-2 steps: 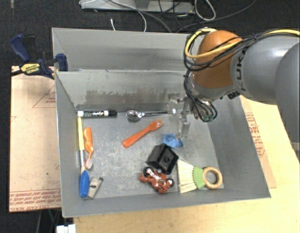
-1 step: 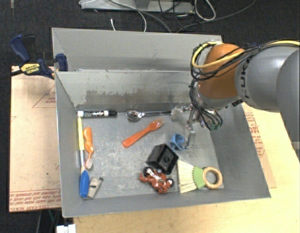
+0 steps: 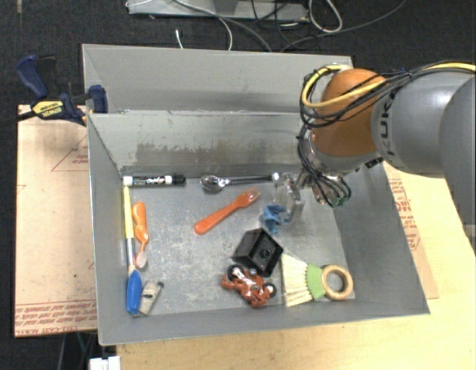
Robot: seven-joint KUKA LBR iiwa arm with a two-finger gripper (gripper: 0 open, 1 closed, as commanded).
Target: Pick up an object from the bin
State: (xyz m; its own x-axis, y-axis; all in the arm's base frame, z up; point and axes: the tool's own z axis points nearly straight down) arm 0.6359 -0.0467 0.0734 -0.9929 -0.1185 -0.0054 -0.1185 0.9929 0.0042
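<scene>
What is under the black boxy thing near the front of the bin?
The black boxy thing overlaps a red-orange tangled thing that sticks out at its front edge. How far that reaches beneath it is covered.

You have a matt, scuffed grey metal bin (image 3: 207,141), a glossy metal spoon (image 3: 221,181), a smooth orange plastic spoon (image 3: 225,214) and a brush with a wooden ring handle.

orange utensil (image 3: 226,213), black box (image 3: 258,251), grey bin (image 3: 184,260)
</scene>
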